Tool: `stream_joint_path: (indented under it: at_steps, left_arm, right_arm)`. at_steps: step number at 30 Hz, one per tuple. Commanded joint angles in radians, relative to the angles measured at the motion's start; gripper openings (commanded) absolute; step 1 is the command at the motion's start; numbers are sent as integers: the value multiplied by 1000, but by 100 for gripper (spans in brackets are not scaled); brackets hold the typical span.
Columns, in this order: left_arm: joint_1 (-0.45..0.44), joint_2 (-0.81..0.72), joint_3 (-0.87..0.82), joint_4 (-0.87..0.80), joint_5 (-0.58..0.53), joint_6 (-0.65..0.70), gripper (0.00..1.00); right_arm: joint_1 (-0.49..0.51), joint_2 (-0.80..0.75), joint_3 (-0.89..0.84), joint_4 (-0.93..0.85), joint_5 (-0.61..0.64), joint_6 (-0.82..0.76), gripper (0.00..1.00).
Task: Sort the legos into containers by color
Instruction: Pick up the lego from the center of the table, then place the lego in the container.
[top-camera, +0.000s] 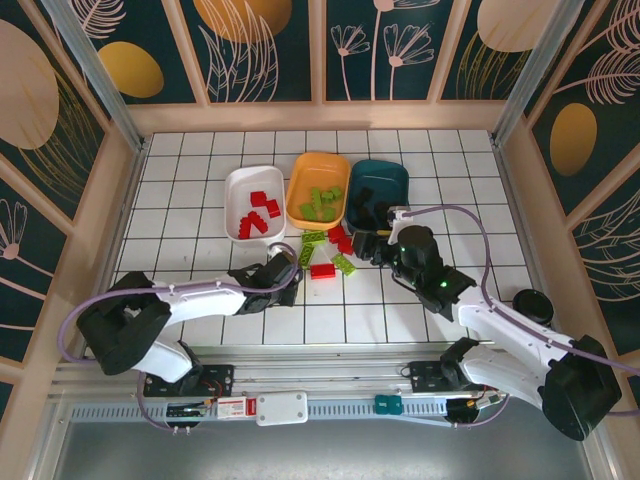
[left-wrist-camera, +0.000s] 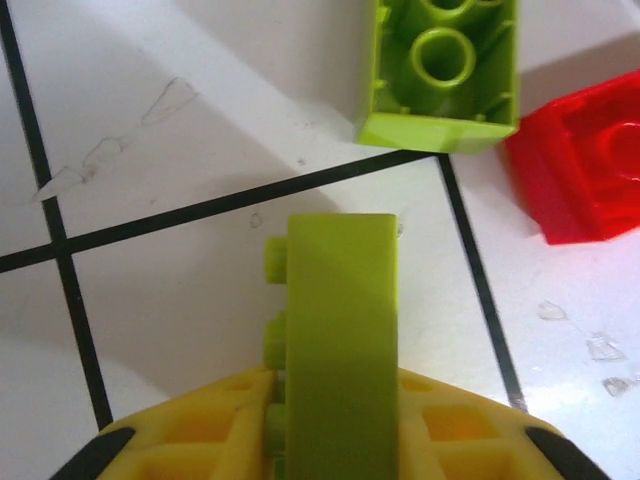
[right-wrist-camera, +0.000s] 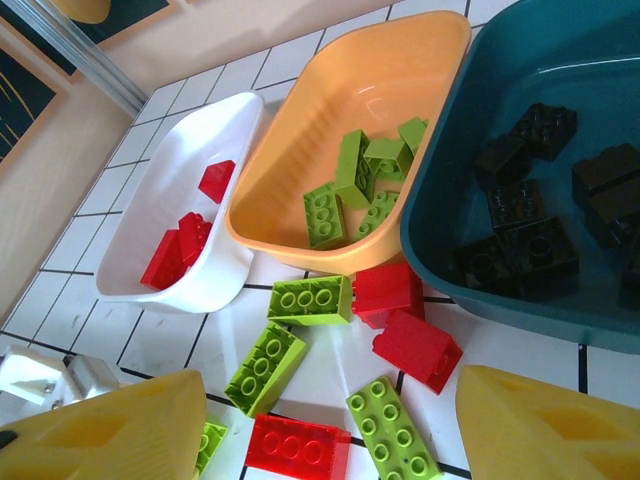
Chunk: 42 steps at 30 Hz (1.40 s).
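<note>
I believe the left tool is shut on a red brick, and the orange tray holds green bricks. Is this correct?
Not quite. The left tool is shut on a lime green brick, not a red one; the left wrist view shows it. The orange tray does hold green bricks.

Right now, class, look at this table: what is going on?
It's a color sort. The left gripper is shut on a lime green brick. The right gripper hangs open over loose bricks. Red bricks lie in the white tray, green bricks in the orange tray, black bricks in the teal tray.
</note>
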Motion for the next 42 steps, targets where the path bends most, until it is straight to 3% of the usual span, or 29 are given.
stream_joint_path:
  at_steps: [1, 6, 9, 12, 19, 24, 29, 36, 39, 42]
  left_arm:
    - [-3, -88, -9, -4, 36, -34, 17]
    - [-2, -175, 90, -45, -19, -29, 14]
    - [43, -115, 225, -42, -29, 17, 14]
    - [115, 12, 360, 5, 15, 47, 13]
    - [189, 410, 756, -39, -7, 110, 11]
    - [231, 589, 963, -98, -9, 119, 19]
    - [246, 677, 1082, -146, 0, 118, 38]
    - [244, 524, 963, -50, 129, 77, 88]
    - [228, 403, 837, 6, 154, 65, 98]
    - [199, 278, 690, 49, 141, 59, 99]
  right_arm:
    - [-7, -24, -26, -10, 32, 20, 67]
    - [-7, -41, -42, -6, 34, 28, 67]
    - [-9, -43, -54, -7, 38, 34, 67]
    - [-8, -45, -69, -10, 40, 43, 68]
    - [-7, -65, -97, -41, 47, 57, 67]
    - [-5, -82, -123, -43, 3, 68, 68]
    - [3, -73, -139, -38, -37, 71, 69]
    - [29, 67, -94, -42, -45, 35, 70]
    - [40, 173, -46, -46, -26, 6, 70]
    - [46, 278, 8, -61, 4, -34, 67]
